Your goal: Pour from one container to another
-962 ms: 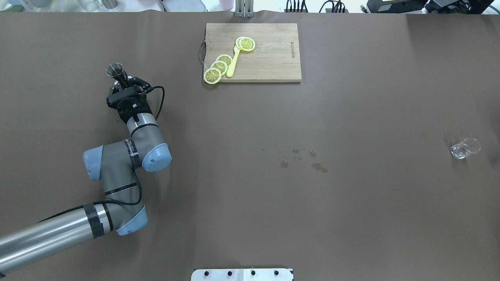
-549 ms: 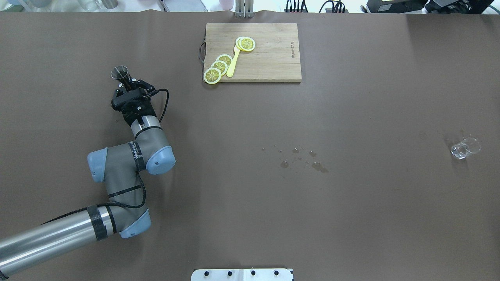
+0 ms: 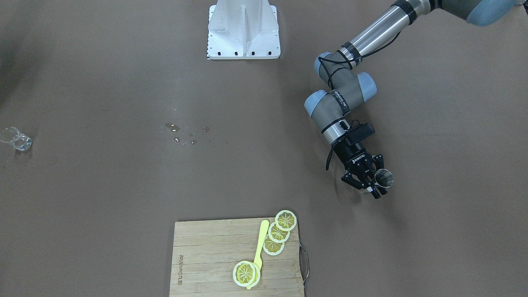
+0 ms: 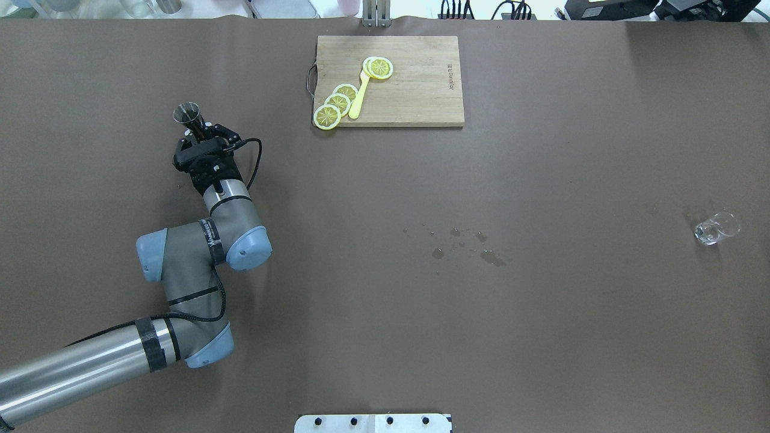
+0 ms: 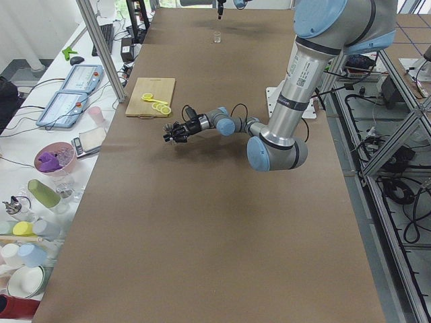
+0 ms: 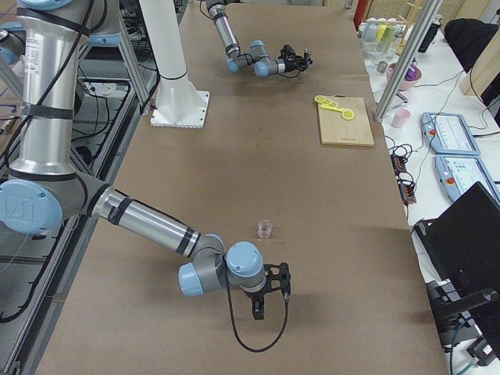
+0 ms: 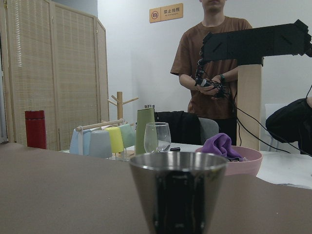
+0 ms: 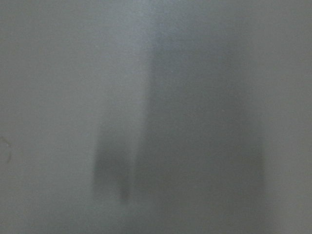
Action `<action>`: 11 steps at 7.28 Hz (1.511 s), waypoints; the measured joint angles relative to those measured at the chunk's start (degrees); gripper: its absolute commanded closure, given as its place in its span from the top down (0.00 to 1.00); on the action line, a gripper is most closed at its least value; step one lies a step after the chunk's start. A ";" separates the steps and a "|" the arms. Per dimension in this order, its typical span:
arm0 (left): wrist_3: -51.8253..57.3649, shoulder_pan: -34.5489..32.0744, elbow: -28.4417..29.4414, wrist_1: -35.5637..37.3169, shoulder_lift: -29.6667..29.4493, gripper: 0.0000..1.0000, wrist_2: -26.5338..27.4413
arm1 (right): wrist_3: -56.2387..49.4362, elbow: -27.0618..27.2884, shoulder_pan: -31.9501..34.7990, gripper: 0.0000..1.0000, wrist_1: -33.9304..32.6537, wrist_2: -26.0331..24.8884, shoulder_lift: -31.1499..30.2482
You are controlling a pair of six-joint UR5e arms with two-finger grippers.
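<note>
my left tool (image 4: 197, 126) is closed narrow around the lower part of the metal cup (image 4: 186, 112), which stands upright at my left end of the bench (image 4: 385, 337). i cannot tell if its foot is clear of the surface, or if there is liquid inside. the small glass (image 4: 716, 227) sits well apart at the far right end, close to my right tool (image 6: 266, 295). that tool shows only from the side, so i cannot tell how its jaws stand. i judge this the set-down step, with the pouring already over. next i need to open my left tool and let go of the metal cup where it stands.
</note>
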 measured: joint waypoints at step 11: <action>1.39 -0.07 -0.63 0.06 -0.16 0.97 0.00 | -14.62 33.35 4.74 1.00 -56.23 1.09 0.43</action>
